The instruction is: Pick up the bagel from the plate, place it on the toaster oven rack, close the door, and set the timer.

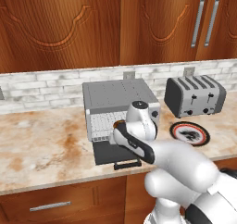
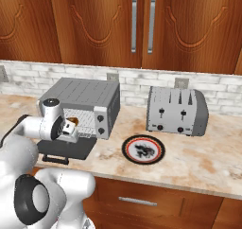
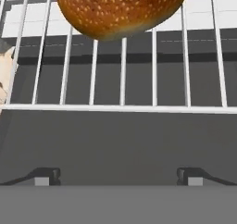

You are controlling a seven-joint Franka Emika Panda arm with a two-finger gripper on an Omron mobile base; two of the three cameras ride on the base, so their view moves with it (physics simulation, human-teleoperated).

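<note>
Left base: door (image 1: 109, 152) dropped flat on desk (image 1: 41, 149), plate (image 1: 190, 133) bare, right of oven by the toaster (image 1: 194, 96). Right base: claw (image 2: 71, 127) at oven mouth, bagel (image 2: 72, 122) at its tip. Hand: bagel (image 3: 119, 8) sits on toaster oven rack (image 3: 125, 79); claw jaws spread apart, gripping nothing.

Even, flat rendered light in both base views; no glare. Counter (image 1: 41, 144) bright, cabinets above it darker, mildly glossy. No clear shadow on counter under door (image 1: 113, 152) or beside toaster (image 2: 177, 110). Oven (image 2: 80, 107) cavity lit, not dark. Hand view: bagel (image 3: 118, 8) sharp, evenly lit, shaded along lower edge; rack (image 3: 125, 79) bars bright white against grey behind. Edges slightly jagged and soft; no lens distortion.
</note>
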